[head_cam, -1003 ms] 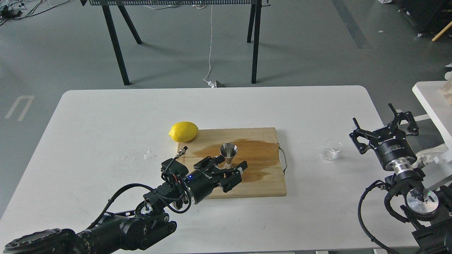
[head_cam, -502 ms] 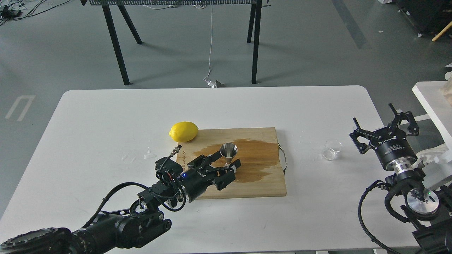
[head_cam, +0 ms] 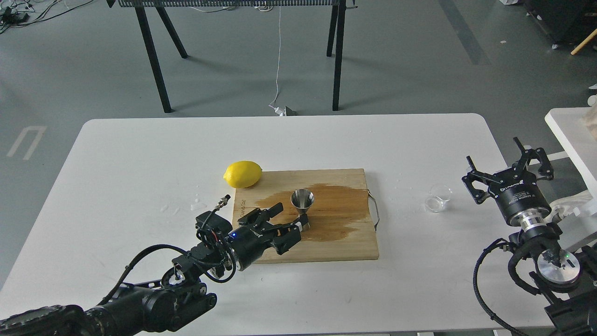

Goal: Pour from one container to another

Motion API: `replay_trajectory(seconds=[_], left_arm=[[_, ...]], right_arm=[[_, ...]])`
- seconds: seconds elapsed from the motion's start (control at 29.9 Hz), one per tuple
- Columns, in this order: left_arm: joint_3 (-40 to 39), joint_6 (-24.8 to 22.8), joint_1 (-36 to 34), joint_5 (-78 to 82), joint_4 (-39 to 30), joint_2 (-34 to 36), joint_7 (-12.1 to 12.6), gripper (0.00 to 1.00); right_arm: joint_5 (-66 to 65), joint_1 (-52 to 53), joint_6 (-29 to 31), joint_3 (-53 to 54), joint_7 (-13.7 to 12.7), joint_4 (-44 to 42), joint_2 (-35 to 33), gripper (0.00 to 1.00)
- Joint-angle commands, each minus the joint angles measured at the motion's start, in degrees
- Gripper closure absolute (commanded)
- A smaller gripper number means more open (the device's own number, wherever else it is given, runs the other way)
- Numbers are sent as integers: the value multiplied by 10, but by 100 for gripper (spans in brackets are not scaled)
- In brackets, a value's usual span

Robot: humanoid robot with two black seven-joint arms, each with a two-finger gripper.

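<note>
Two grippers were spread and empty. The left gripper (head_cam: 285, 225) lay just left of the upright jigger (head_cam: 301, 203) on the wet board (head_cam: 345, 242); the glass cup (head_cam: 438, 198) stood just left of the right gripper (head_cam: 508, 171), the nearer one.

A yellow lemon (head_cam: 242, 174) touches the wet-stained wooden cutting board (head_cam: 345, 242) on the white table (head_cam: 140, 154).

The jigger (head_cam: 302, 202) stands upright on the wet cutting board (head_cam: 326, 242), hemmed at its 8 o'clock by the left gripper (head_cam: 289, 219), fingers spread, and with the lemon (head_cam: 242, 174) at 10 o'clock. From 12 to 4 o'clock it is unobstructed. The glass cup (head_cam: 438, 198) sits on bare table (head_cam: 140, 154) between board and right gripper (head_cam: 508, 161).
</note>
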Motion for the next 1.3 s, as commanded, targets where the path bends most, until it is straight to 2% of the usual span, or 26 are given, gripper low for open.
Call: replay_trajectory(seconds=[0.0, 0.27, 0.43, 0.67, 0.8, 0.9, 1.0, 1.04, 1.14, 1.2, 1.27], left_arm=[[0, 0, 2, 0, -3, 2, 0, 13], [0, 0, 11, 1, -23, 13, 0, 13], [-7, 0, 28, -18, -112, 98, 0, 13], [-10, 0, 27, -203, -241, 213, 0, 13], [-40, -151, 22, -292, -253, 247, 0, 13], [-108, -320, 24, -357, -252, 259, 0, 13], [-181, -520, 25, -450, -237, 269, 0, 13], [-200, -560, 24, -487, -228, 269, 0, 13], [-258, -560, 23, -622, -189, 267, 0, 13], [-287, -560, 23, -720, -167, 264, 0, 13], [-297, -560, 23, -816, -156, 263, 0, 13]], right_arm=[[0, 0, 0, 0, 0, -1, 0, 1], [0, 0, 0, 0, 0, 0, 1, 1], [0, 1, 0, 1, 0, 3, 0, 1], [2, 5, 0, 8, -2, 11, 0, 1], [10, 6, 0, 9, -6, 15, -1, 1], [34, 7, 0, 7, -10, 14, -6, 1], [73, 7, 0, -4, -17, 15, -13, 1], [84, 6, 0, -4, -26, 18, -18, 1], [133, -1, 0, 2, -70, 50, -34, 1], [168, -9, 0, 4, -83, 77, -46, 1], [194, -26, 0, 4, -85, 101, -59, 1]])
